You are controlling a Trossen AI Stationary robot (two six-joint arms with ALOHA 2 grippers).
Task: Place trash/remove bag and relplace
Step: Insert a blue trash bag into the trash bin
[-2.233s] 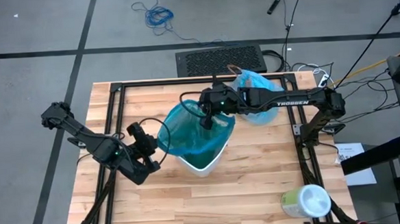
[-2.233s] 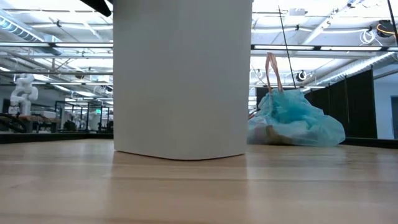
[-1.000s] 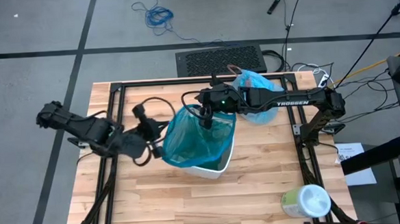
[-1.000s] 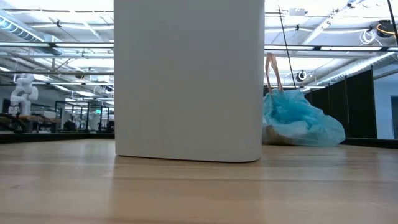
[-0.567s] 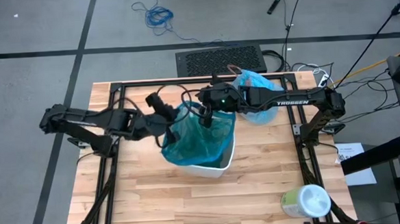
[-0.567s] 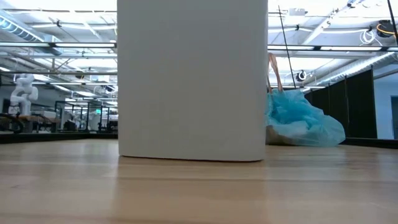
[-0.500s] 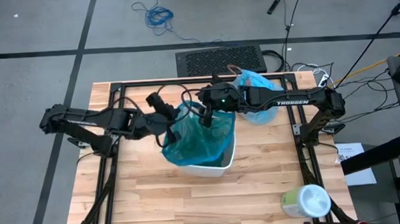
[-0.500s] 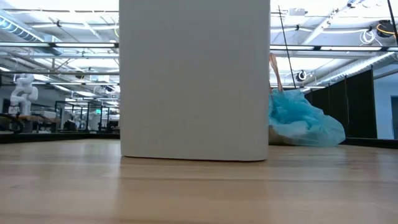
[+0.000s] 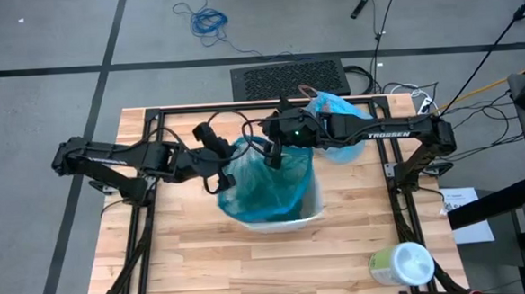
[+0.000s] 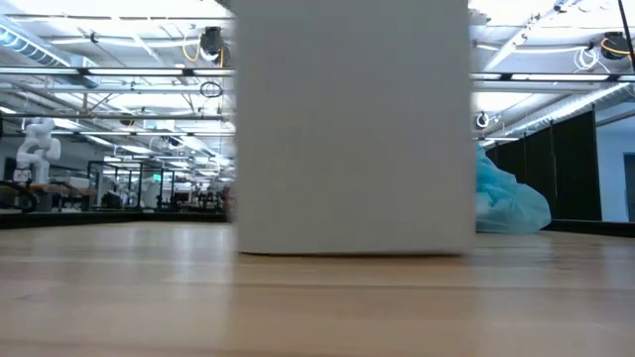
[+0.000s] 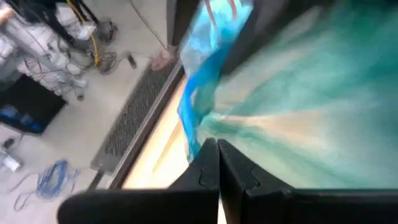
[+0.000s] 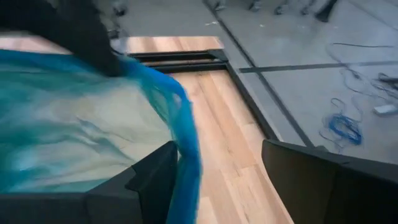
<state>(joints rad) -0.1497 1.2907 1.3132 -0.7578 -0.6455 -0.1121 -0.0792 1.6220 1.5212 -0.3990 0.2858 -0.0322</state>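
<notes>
Left pincer was pressed together on the rim of the bag at the nine o'clock side of the white bin, mid-worktop. Right pincer, fingers spread, stood over the bag's twelve o'clock edge, one finger touching the film. A second, filled blue bag lay at one o'clock of the bin.

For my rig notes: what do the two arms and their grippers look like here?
Both arms are black and jointed. The right arm bears white TROSSEN lettering; a black cable loops beside the left arm. The left gripper and right gripper have dark, flat, angular fingers.
</notes>
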